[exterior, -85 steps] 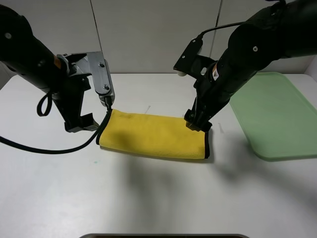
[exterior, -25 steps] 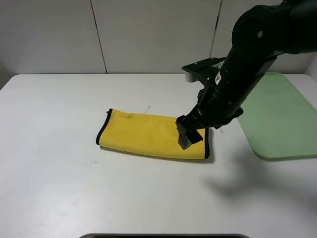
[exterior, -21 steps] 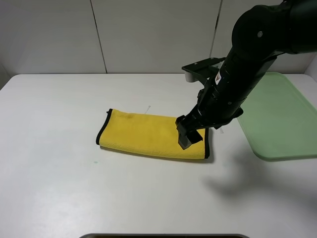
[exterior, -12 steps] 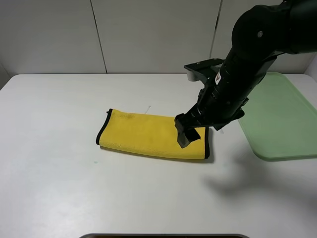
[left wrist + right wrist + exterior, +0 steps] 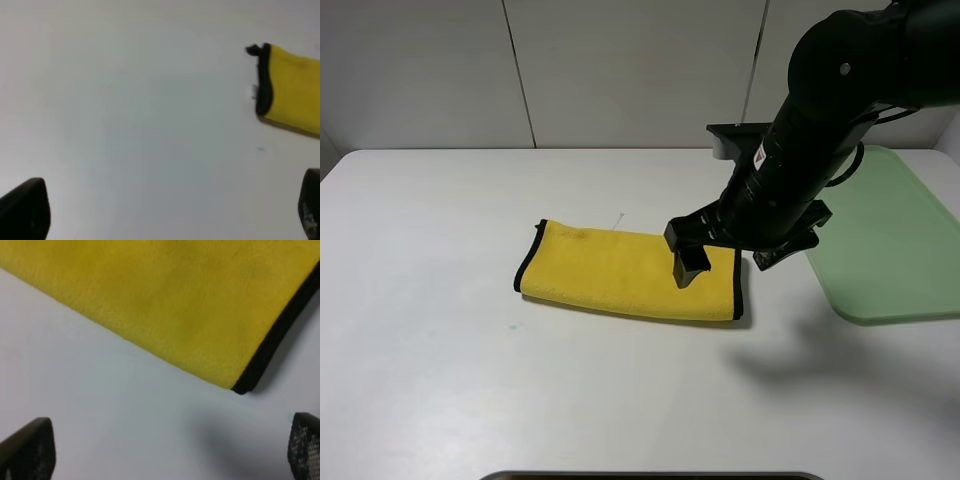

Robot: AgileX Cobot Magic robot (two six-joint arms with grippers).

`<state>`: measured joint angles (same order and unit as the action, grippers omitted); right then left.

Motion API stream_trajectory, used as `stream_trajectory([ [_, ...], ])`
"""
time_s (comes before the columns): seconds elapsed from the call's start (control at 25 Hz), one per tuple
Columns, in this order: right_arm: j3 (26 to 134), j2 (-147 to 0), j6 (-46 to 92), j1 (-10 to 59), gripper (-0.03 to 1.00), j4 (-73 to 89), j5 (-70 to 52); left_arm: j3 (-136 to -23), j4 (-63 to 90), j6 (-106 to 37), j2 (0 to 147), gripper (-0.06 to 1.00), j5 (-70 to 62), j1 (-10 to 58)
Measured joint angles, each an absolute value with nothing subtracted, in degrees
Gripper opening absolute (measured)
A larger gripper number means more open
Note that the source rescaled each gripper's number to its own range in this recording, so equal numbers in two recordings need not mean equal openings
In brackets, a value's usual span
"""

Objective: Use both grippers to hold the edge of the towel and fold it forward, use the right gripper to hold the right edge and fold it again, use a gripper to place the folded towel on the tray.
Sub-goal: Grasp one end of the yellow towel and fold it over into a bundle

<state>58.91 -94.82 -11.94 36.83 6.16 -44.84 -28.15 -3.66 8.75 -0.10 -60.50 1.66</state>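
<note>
Exterior high | towel (image 5: 620, 270) on tabletop (image 5: 440, 380), folded once, tray (image 5: 880, 240) at its 3 o'clock | right gripper (image 5: 732, 258) over right edge (image 5: 738, 285), jaws wide, empty; left gripper (image 5: 167, 210) well apart, jaws wide | next: pinch both layers at the trim, carry toward 9 o'clock

The towel (image 5: 620, 270) is plush yellow cloth with a soft, matt nap. In the right wrist view its pile looks fine and fuzzy. Its edge (image 5: 280, 335) is a narrow black sewn binding, flatter and smoother than the pile. The tray (image 5: 895, 250) looks like pale-green plastic, smooth with a faint sheen. The table (image 5: 450, 380) is white, smooth and matt. The right arm (image 5: 820, 120) has a black casing with a dull gloss. On the right gripper (image 5: 165, 447), 1 of the pads (image 5: 305, 440) shows a fine dotted texture.
</note>
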Motion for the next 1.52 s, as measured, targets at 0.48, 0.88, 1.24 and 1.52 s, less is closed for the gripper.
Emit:
stream_trajectory([
  [0.48,58.91,-94.82,-19.94,36.57,1.00,2.15,-34.40,-28.15,-3.66,8.75,-0.10,1.00,-60.50,-0.44],
  [0.88,58.91,-100.05,-24.30,29.10,1.00,-0.34,-33.40,-28.15,-3.66,8.75,-0.10,1.00,-60.50,-0.44],
  [1.24,58.91,-107.50,-24.06,28.61,1.00,-0.73,-31.25,-28.15,-3.66,8.75,-0.10,1.00,-60.50,-0.44],
  [1.52,58.91,-113.29,-23.67,28.59,1.00,-2.80,-28.37,-28.15,-3.66,8.75,-0.10,1.00,-60.50,-0.50],
])
